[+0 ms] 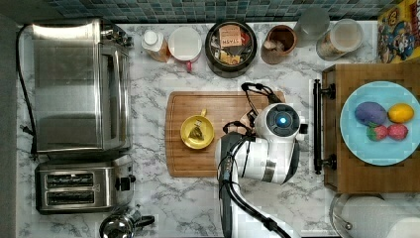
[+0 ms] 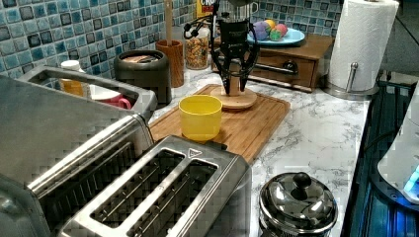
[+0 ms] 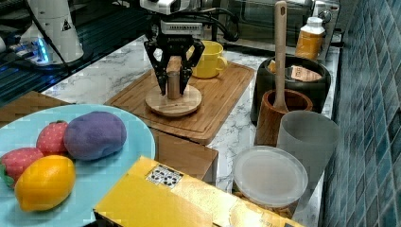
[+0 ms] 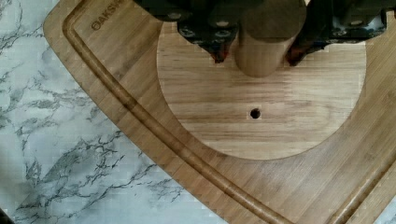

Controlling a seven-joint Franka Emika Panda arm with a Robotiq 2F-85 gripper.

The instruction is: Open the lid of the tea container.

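Lid (image 3: 173,101) flat on cutting board (image 3: 215,101); hand (image 3: 173,88) spread around knob (image 3: 173,78), fingertips visible on either side of it.

Lid (image 3: 173,101) off; tea container (image 1: 231,48) seemingly open.

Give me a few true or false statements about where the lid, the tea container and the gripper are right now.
1. The lid lies flat on the cutting board. True.
2. The tea container is covered. False: it stands open, packets showing.
3. The gripper straddles the lid's knob. True.
4. The yellow cup sits on the lid. False: it stands beside it on the board.
5. The container stands on the board. False: it stands on the marble counter behind the board.
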